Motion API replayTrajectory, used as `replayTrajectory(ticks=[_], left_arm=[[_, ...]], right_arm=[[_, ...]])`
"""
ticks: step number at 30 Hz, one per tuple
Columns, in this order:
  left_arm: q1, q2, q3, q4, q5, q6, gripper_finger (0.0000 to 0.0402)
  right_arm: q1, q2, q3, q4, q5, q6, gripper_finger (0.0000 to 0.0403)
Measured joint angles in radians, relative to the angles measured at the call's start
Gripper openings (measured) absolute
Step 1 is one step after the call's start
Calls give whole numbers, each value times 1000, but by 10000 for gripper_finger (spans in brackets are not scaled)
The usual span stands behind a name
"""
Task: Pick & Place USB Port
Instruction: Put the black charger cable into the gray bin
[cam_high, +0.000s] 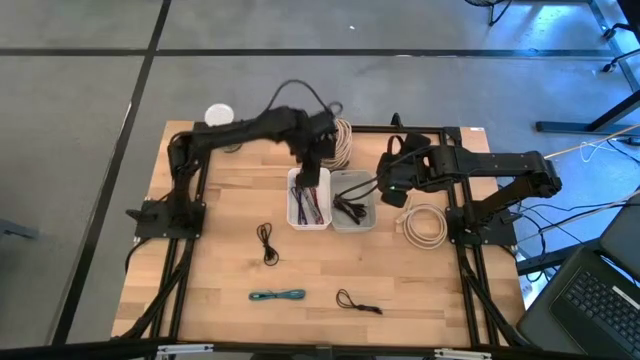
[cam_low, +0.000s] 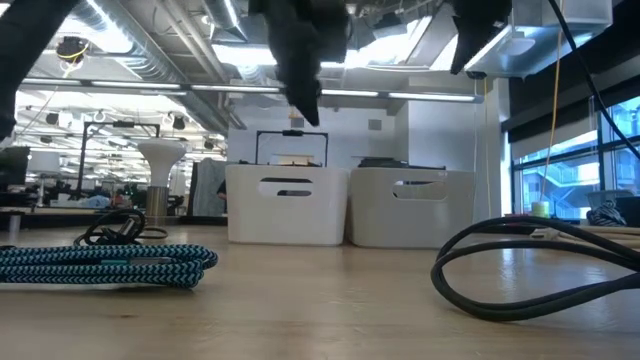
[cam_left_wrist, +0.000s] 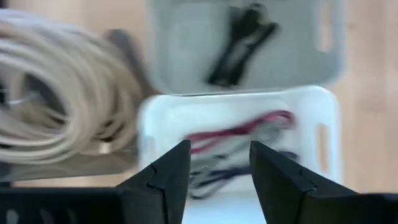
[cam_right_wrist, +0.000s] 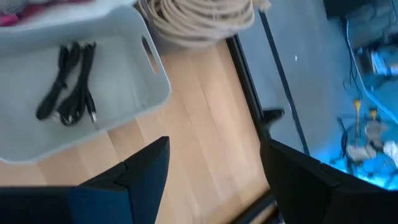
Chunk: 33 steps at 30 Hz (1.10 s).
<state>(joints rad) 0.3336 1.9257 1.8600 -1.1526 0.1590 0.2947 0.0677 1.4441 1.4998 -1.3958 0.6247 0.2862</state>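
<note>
A white bin (cam_high: 308, 208) holding red, purple and blue USB cables (cam_left_wrist: 239, 134) stands mid-table, with a grey bin (cam_high: 354, 212) holding a black cable (cam_right_wrist: 69, 84) beside it on the right. My left gripper (cam_left_wrist: 219, 165) hangs open above the white bin's far end (cam_high: 309, 180), pointing steeply down, with nothing between its fingers. My right gripper (cam_right_wrist: 214, 162) waits part open and empty, raised just right of the grey bin (cam_high: 393, 190). On the near part of the table lie a black cable (cam_high: 267, 243), a teal braided cable (cam_high: 277, 295) and another black cable (cam_high: 358, 303).
A thick cream rope coil (cam_high: 341, 142) lies just beyond the bins. A white cable coil (cam_high: 425, 225) lies under the right arm. A white round object (cam_high: 220, 115) sits at the far left corner. In the low view the teal cable (cam_low: 100, 265) and a black cable loop (cam_low: 540, 262) lie nearest.
</note>
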Motion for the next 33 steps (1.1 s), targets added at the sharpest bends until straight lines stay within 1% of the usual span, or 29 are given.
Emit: replayTrajectory(ticks=[2, 4, 6, 8, 11, 15, 18, 22, 25, 27, 30, 33], left_arm=[[-56, -35, -41, 0, -20, -23, 152], [-108, -81, -110, 4, -26, -60, 149], [-159, -141, -212, 40, -35, -110, 146], [-211, -218, -339, 100, -71, -163, 144], [-282, -355, -544, 150, -127, -275, 143], [-367, -566, -780, 211, -184, -482, 143], [-437, -723, -914, 288, -201, -617, 143], [-516, -878, -1054, 453, -246, -702, 143], [-551, -937, -1128, 598, -285, -702, 143], [-562, -939, -1166, 705, -296, -681, 143], [-574, -909, -1214, 820, -256, -651, 143], [-592, -863, -1242, 857, -236, -651, 143]], right_arm=[[1, 0, 0, -46, 0, 43, 255], [3, 0, 0, -90, 0, 80, 255], [10, 0, 0, -118, 0, 103, 255], [22, 0, 0, -126, 1, 103, 255], [41, 0, -1, -126, 1, 100, 255], [60, 0, 0, -120, 2, 100, 255], [62, 0, -1, -96, 3, 100, 255], [62, 0, -1, -48, 4, 88, 255], [62, 0, -1, -20, 3, 58, 255], [62, 0, -1, -13, 3, 46, 255], [62, 0, -1, -19, 3, 48, 255], [62, 0, -1, -22, 3, 50, 255]])
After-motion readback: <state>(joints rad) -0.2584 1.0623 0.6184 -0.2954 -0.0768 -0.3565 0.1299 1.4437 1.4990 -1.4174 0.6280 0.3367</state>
